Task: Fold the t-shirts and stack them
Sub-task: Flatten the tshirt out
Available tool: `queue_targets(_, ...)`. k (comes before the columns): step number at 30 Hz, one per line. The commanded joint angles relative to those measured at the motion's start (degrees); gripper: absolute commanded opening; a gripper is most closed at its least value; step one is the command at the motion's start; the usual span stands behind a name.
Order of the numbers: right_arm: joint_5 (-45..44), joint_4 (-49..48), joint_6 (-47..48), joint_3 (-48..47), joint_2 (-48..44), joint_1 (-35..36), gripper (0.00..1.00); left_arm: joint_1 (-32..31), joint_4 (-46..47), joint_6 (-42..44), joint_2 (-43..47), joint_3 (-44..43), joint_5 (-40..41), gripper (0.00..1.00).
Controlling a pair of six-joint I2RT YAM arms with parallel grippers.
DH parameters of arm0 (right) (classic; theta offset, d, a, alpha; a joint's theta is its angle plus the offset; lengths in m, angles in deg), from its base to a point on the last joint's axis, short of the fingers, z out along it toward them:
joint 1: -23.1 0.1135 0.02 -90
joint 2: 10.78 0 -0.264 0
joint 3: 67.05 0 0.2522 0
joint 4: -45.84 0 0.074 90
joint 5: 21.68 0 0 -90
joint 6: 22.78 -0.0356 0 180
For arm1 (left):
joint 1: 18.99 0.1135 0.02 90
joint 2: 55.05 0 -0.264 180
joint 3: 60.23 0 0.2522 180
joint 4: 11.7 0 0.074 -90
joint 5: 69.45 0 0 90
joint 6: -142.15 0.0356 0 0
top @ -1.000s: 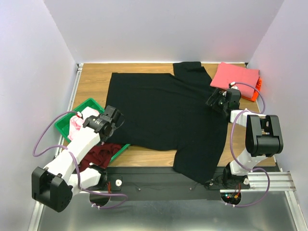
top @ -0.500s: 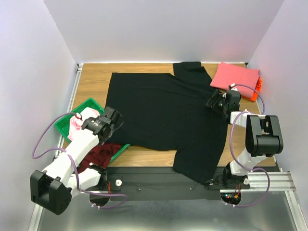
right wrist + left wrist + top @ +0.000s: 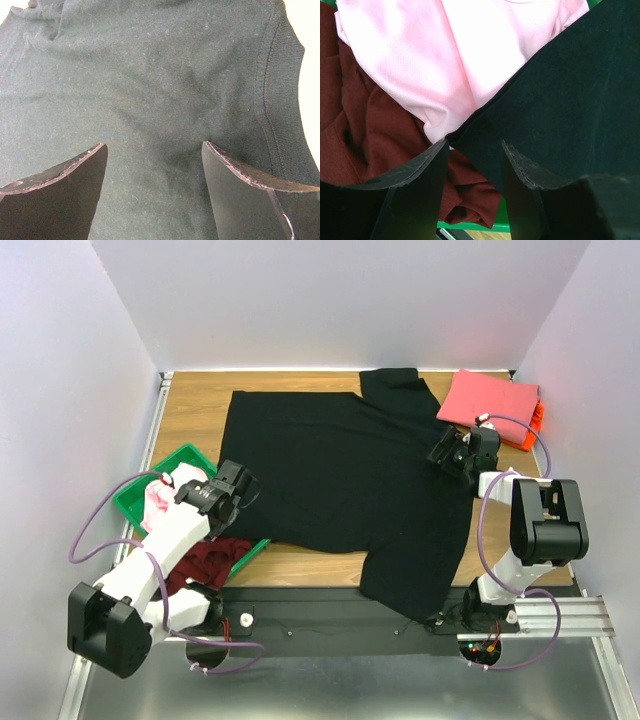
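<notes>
A large black t-shirt (image 3: pixel 340 475) lies spread flat on the wooden table. My left gripper (image 3: pixel 240 496) is open over its lower left corner; in the left wrist view (image 3: pixel 474 145) the black corner (image 3: pixel 560 100) lies between my jaws, over a light pink t-shirt (image 3: pixel 430 55) and a dark maroon t-shirt (image 3: pixel 365 140). My right gripper (image 3: pixel 443 452) is open over the shirt's right side; in the right wrist view (image 3: pixel 155 145) black cloth (image 3: pixel 150 75) and a ribbed hem (image 3: pixel 280 75) show beneath it. A coral-pink t-shirt (image 3: pixel 488 400) lies folded at the back right on an orange one (image 3: pixel 538 418).
A shallow green tray (image 3: pixel 150 485) at the left front holds the light pink (image 3: pixel 165 495) and dark maroon (image 3: pixel 205 565) t-shirts. White walls enclose the table on three sides. A metal rail (image 3: pixel 560 615) runs along the near edge.
My left gripper has shifted very slightly near the shirt's lower left corner. The right arm and the shirts have not visibly moved.
</notes>
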Motion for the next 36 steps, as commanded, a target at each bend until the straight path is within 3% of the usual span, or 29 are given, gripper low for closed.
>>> queue_targets(1, 0.33, -3.48, -0.1, 0.09, -0.98, -0.53, 0.82, 0.01, -0.11, 0.55, -1.25, -0.24, 1.49, 0.55)
queue_targets(5, -0.1, -3.57, -0.1, 0.27, -1.07, -0.53, 0.82, 0.19, 0.68, 1.69, -2.05, -0.5, 1.57, 0.45)
queue_targets(9, -0.2, -3.66, -0.1, 0.18, -0.72, -0.62, 0.82, 0.27, 1.21, 2.48, -2.14, -0.59, 1.4, 0.09)
queue_targets(15, -0.19, -3.74, -0.1, 0.27, -0.72, -0.71, 0.82, 0.36, 5.24, 7.22, -0.47, -0.94, -0.53, 0.0)
queue_targets(20, -0.28, -3.83, 0.07, 0.27, -0.72, -0.71, 0.82, 0.36, 8.59, 12.67, 4.45, -0.59, -2.73, 0.0)
queue_targets(30, -0.11, -4.1, 0.34, 0.53, -1.42, -0.71, 0.82, 0.36, 23.25, 21.2, 16.32, 0.99, -5.27, 0.0)
queue_targets(36, 0.77, -4.27, 0.34, 0.97, -2.39, -0.71, 0.82, 0.36, 36.33, 22.96, 18.17, 7.83, -10.28, 0.0)
